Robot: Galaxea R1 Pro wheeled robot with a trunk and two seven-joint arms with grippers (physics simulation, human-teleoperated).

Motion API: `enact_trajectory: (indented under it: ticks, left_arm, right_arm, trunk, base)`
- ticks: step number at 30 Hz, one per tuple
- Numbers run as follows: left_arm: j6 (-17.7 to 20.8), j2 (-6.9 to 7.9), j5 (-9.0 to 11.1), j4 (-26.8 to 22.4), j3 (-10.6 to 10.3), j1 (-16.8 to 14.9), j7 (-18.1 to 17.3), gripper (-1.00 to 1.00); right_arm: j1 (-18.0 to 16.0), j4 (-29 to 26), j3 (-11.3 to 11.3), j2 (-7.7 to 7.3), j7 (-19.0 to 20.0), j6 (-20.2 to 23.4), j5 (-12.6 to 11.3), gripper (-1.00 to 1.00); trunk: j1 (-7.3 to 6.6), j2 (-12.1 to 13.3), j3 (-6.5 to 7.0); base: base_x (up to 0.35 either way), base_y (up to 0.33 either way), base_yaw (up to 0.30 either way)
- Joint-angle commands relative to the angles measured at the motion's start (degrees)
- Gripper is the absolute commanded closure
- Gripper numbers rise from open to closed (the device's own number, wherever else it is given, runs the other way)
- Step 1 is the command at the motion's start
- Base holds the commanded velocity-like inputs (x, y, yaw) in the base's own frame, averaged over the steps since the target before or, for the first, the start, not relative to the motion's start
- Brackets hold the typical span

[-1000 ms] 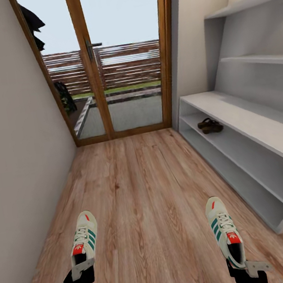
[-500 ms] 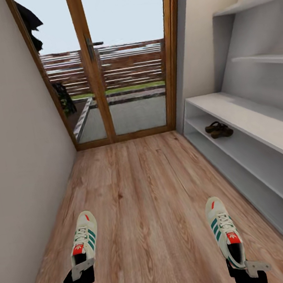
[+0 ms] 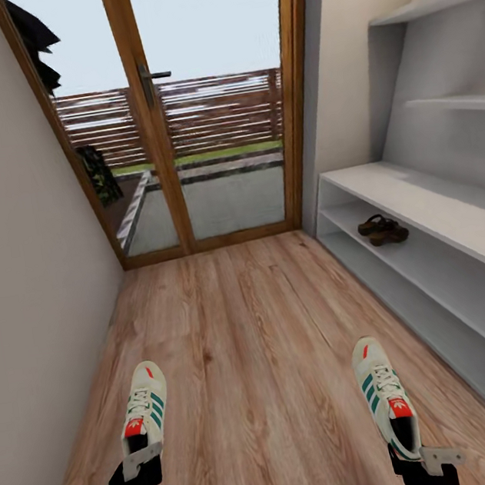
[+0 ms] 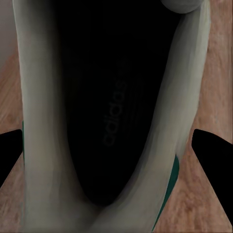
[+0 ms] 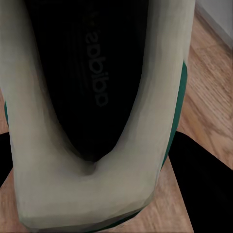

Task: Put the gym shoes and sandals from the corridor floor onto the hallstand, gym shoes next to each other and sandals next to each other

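While each tool (image 3: 140, 461) (image 3: 420, 455) clamps its heel, each gym shoe (image 3: 145, 406) (image 3: 384, 394) points forward.

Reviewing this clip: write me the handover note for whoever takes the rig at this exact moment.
Left gripper: shut on the heel of one white lace-up gym shoe with green stripes.
Right gripper: shut on the heel of the other gym shoe.
Done: the two dark brown sandals lie side by side on the upper open shelf of the pale grey hallstand, at its far end.
Left: both gym shoes are carried above the wood-plank corridor floor. Turn to the hallstand at the right and set them next to each other on it.
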Motion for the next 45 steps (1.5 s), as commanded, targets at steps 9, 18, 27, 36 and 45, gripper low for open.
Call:
enact_trajectory:
  ticks: [9,18,27,36,45]
  left_arm:
    - [-0.19,0.02,0.55,0.03,-0.15,-0.02,-0.02,1.00]
    - [-0.20,0.02,0.55,0.03,-0.15,-0.02,-0.02,1.00]
    - [-0.21,0.02,0.55,-0.01,-0.15,-0.02,-0.02,1.00]
    - [-0.13,0.02,0.55,-0.25,-0.15,-0.02,-0.04,1.00]
    - [-0.12,0.10,0.55,-0.29,-0.15,-0.02,-0.02,1.00]
  right_arm:
    - [-0.05,0.04,0.47,0.00,-0.24,-0.15,-0.37,1.00]
    - [-0.05,0.04,0.47,-0.03,-0.24,-0.15,-0.38,1.00]
    - [-0.05,0.02,0.47,-0.01,-0.24,-0.15,-0.36,1.00]
    - [-0.05,-0.03,0.47,0.06,-0.27,-0.15,-0.40,1.00]
    - [-0.05,0.01,0.47,0.08,-0.33,-0.15,-0.45,1.00]
  trunk:
    - [0.02,-0.02,0.35]
    - [0.02,-0.02,0.76]
    - [0.02,-0.02,0.91]
    - [0.02,-0.02,0.91]
    - [0.02,-0.02,0.91]
  base:
    - [0.317,0.130,-0.226]
    - [0.322,0.117,-0.228]
    - [0.329,0.099,-0.265]
    - [0.311,0.154,-0.288]
    - [0.225,0.196,-0.299]
